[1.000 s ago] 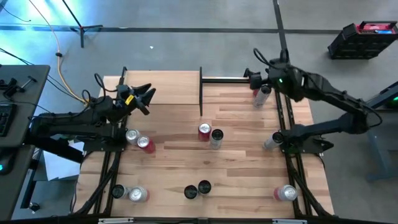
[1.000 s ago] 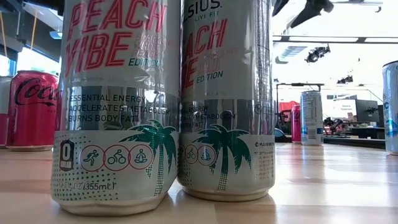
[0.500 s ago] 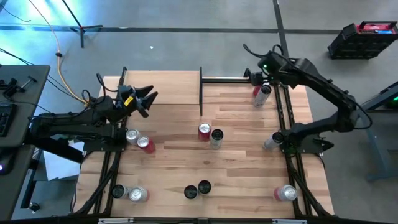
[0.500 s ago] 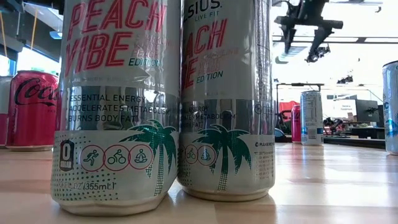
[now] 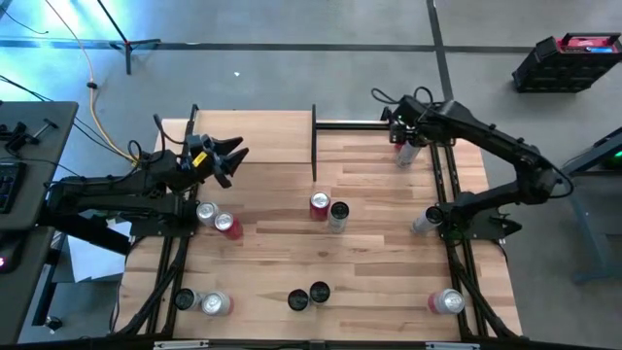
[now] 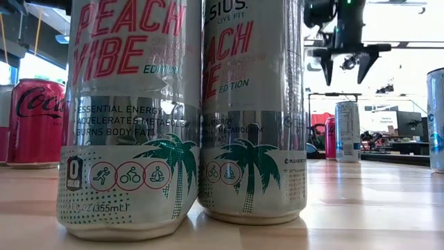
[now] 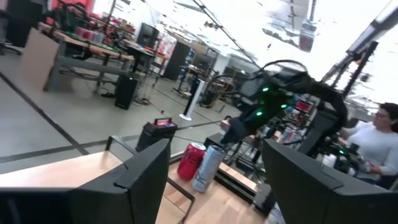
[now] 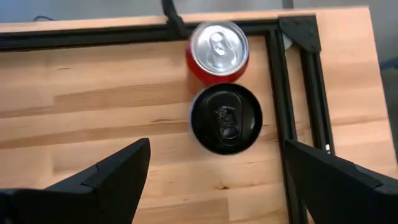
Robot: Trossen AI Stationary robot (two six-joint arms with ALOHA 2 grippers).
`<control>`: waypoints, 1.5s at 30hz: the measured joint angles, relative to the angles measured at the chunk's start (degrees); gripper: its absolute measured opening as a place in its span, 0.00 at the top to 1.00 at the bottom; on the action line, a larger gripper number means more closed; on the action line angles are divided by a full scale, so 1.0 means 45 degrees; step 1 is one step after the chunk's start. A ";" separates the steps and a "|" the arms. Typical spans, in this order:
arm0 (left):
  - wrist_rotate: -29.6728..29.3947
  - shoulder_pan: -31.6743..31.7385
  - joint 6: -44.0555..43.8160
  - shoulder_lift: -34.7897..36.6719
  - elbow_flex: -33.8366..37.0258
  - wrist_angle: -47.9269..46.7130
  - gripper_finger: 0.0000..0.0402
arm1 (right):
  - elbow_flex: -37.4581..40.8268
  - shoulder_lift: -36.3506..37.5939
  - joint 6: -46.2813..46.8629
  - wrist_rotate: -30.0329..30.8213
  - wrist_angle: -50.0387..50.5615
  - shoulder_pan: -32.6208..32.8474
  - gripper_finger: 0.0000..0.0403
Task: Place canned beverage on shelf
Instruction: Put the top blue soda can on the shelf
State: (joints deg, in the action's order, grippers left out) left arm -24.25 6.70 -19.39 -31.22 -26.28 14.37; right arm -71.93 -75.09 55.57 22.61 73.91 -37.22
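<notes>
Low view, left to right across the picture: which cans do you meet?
Red Coca-Cola can → Peach Vibe can → second Peach Vibe can → small far red can → far pale-blue can → can cut off at the right edge.

table (image 5: 369, 243): wood, cans in pairs all over | shelf (image 5: 360, 146): far part (black posts) | on table: red can (image 8: 218, 51) touching black-top can (image 8: 226, 118), in its corner
</notes>
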 joint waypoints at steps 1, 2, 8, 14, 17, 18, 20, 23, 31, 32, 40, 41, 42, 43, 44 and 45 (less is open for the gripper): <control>0.0081 0.0000 -0.0002 0.0000 0.0000 -0.0003 0.39 | 0.0267 0.0000 0.0118 -0.0005 -0.0109 -0.0080 0.12; 0.0216 0.0000 0.0003 0.0000 0.0000 -0.0003 0.39 | 0.0513 0.0000 0.0262 -0.0018 -0.0265 -0.0153 0.12; 0.0895 0.0000 0.0041 0.0000 0.0000 -0.0004 0.39 | 0.1696 0.0005 0.0325 -0.0363 -0.1635 -0.0653 0.12; 0.1399 0.0000 0.0226 0.0000 0.0000 0.0000 0.39 | 0.2384 0.0005 0.0461 -0.0378 -0.2499 -0.1180 0.12; 0.1705 0.0000 0.0221 0.0000 0.0000 0.0000 0.39 | 0.2691 0.0005 0.0295 -0.0390 -0.2752 -0.1411 0.13; 0.1765 0.0000 0.0221 0.0000 0.0000 0.0000 0.39 | 0.2766 0.0005 0.0216 -0.0393 -0.2851 -0.1498 0.13; 0.1890 0.0000 0.0215 0.0000 0.0000 0.0013 0.39 | 0.2858 0.0005 0.0056 -0.0396 -0.3053 -0.1640 0.15; 0.1938 0.0000 0.0011 0.0000 0.0000 0.0034 0.39 | 0.2853 -0.0085 -0.0325 -0.0414 -0.3407 -0.1814 0.19; 0.1933 -0.0336 -0.0109 0.0000 0.0000 0.0679 0.39 | 0.2848 -0.1230 -0.0676 -0.0861 -0.3464 -0.1663 0.25; 0.1933 -0.0409 -0.0107 0.0000 0.0000 0.0790 0.39 | 0.2848 -0.1301 -0.0681 -0.0790 -0.3491 -0.1606 0.26; 0.1507 -0.0893 0.0218 0.0000 0.0000 0.0826 0.39 | 0.2848 -0.1316 -0.1025 -0.0388 -0.3570 -0.1455 0.34; 0.1490 -0.0928 0.0320 0.0000 0.0000 0.0845 0.39 | 0.2848 -0.1316 -0.1027 -0.0368 -0.3590 -0.1489 0.34; 0.1409 -0.0949 0.0384 -0.0005 0.0000 0.0871 0.39 | 0.2848 -0.1316 -0.1030 -0.0349 -0.3594 -0.1507 0.34; 0.1326 -0.0961 0.0443 0.0000 -0.0016 0.0858 0.39 | 0.2848 -0.1316 -0.1030 -0.0357 -0.3581 -0.1518 0.34; 0.1252 -0.0984 0.0473 -0.0007 -0.0064 0.0840 0.39 | 0.2848 -0.1316 -0.1072 -0.0354 -0.3579 -0.1515 0.34; 0.1231 -0.1004 0.0556 -0.0010 -0.0120 0.0853 0.39 | 0.2848 -0.1316 -0.1086 -0.0359 -0.3589 -0.1508 0.33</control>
State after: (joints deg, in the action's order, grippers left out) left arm -18.71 2.18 -16.89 -31.27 -26.82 18.21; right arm -59.11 -81.01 50.69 20.99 57.76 -44.01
